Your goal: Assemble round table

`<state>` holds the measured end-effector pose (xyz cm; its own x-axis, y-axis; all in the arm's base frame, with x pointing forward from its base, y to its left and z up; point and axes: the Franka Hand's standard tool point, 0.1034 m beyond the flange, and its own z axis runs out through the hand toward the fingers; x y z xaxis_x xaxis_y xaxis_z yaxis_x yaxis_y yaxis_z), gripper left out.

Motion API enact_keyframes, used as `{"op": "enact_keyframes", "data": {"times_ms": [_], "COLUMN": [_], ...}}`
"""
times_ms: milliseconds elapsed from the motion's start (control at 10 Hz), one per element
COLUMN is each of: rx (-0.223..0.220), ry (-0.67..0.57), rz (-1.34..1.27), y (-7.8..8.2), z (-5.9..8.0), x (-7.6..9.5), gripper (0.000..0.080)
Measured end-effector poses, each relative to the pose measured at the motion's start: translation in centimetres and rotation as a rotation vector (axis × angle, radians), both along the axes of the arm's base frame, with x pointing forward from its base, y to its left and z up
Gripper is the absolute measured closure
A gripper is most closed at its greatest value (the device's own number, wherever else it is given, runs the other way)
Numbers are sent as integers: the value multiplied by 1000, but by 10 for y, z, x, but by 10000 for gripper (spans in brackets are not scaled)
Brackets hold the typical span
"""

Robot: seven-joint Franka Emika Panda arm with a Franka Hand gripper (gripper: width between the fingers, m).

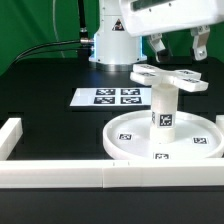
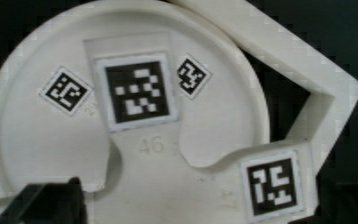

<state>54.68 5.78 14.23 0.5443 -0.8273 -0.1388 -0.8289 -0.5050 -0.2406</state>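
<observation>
The large rimmed disc [image 1: 115, 150] lies flat at the exterior view's lower right. The thick short cylinder [image 1: 163, 105] stands upright on its centre hub. The flat cross-shaped piece [image 1: 170, 78] rests level on top of the cylinder. My gripper [image 1: 177, 52] hangs open just above that piece, one finger to each side and nothing between them. In the wrist view the white tagged top of the cross-shaped piece [image 2: 158, 145] takes up the middle and lower part of the picture close up. My gripper [image 2: 202, 205] shows only as dark fingertips [image 2: 51, 200] at the edges.
The marker board [image 1: 112, 97] lies flat behind the disc. A long white wall bar [image 1: 60, 180] runs along the front, and another [image 1: 10, 135] stands at the exterior view's left. The arm's base [image 1: 110, 45] is at the back.
</observation>
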Motion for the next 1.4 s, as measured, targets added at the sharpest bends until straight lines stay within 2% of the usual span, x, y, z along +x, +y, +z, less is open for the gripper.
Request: {"op": "enact_keyframes", "data": {"times_ms": [100,500,700,900,1000,1400], "rx": [-5,-42,-115,-167,-173,-193], "ry": [-15,-73,-103,-128,-122,-169], "rz": [43,306,594,835,902,1110], "y": [1,-1,4,12,16,12], "z": [4,-2,-3,-4,-7,-7], "x": [-3,-4,-2,4,4,5], "gripper": [151,151,151,151,151,151]}}
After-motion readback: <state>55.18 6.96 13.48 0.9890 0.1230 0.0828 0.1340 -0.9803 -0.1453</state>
